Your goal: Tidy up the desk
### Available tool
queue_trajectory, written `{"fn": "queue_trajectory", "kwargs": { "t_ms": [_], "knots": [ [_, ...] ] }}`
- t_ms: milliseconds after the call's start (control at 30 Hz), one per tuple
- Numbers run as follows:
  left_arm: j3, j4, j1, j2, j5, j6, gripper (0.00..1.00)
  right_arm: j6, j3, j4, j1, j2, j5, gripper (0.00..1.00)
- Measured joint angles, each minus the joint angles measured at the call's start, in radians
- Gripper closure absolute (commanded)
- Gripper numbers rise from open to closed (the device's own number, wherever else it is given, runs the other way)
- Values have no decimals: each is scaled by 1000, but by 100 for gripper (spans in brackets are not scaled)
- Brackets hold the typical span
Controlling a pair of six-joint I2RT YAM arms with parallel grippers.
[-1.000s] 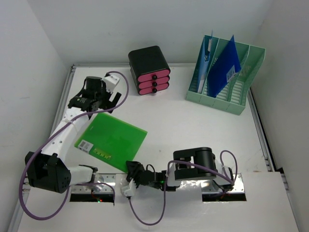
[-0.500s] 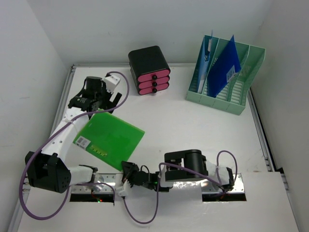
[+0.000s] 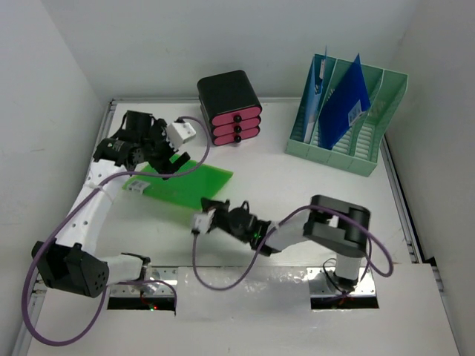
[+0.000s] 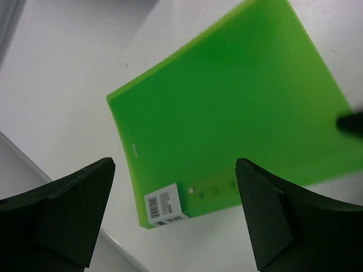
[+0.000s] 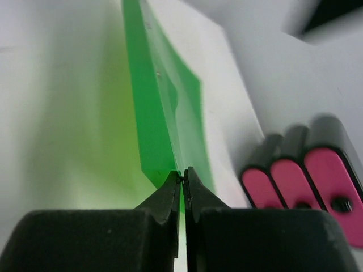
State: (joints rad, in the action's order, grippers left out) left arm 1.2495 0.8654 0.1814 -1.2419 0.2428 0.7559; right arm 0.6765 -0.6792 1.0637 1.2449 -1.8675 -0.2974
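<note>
Desk (image 3: 312, 185) fills centre of top view. Green folder (image 3: 185, 182) at centre-left, tilted. Right gripper (image 5: 182, 177): fingers pinched together on folder's corner edge. Left gripper (image 4: 174, 170) above folder, upper left; fingers wide apart, gripping nothing.

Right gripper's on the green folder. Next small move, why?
Probably raise it slightly: the right gripper is shut on a corner of the green folder, whose far edge seems to rest on the desk, and the left gripper hangs open above. Clearing the desk frees a carry toward the file rack.
</note>
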Motion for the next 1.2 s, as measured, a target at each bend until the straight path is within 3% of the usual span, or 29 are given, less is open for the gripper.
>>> {"fn": "queue_trajectory", "kwargs": {
  "t_ms": [133, 300, 333, 733, 800, 833, 867, 900, 933, 1133, 1167, 1200],
  "knots": [
    [21, 139, 0, 23, 69, 212, 12, -168, 22, 6, -111, 106, 69, 100],
    [-16, 223, 6, 24, 86, 396, 6, -294, 26, -16, -159, 114, 174, 100],
    [-33, 224, 11, 24, 86, 428, 0, -312, 26, -23, -169, 114, 192, 100],
    [-259, 56, 158, -26, 11, 552, 2, -409, 26, -33, -218, 108, 283, 100],
    [-286, -12, 168, -29, -5, 526, 15, -415, 26, -33, -220, 101, 285, 100],
    [-303, -56, 173, -31, -17, 509, 42, -418, 26, -32, -220, 100, 288, 100],
    [-319, -96, 174, -34, -24, 485, 81, -421, 26, -30, -221, 100, 289, 100],
    [-338, -150, 178, -42, -36, 469, 81, -426, 27, -25, -222, 100, 291, 100],
    [-342, -170, 179, -47, -39, 452, 100, -427, 27, -21, -223, 100, 288, 100],
    [-354, -216, 197, -68, -41, 387, 100, -424, 54, 20, -261, 108, 243, 98],
    [-354, -222, 200, -69, -40, 367, 100, -425, 61, 26, -261, 114, 230, 94],
    [-354, -234, 202, -69, -38, 336, 100, -425, 71, 35, -261, 124, 208, 70]
  ]
}}
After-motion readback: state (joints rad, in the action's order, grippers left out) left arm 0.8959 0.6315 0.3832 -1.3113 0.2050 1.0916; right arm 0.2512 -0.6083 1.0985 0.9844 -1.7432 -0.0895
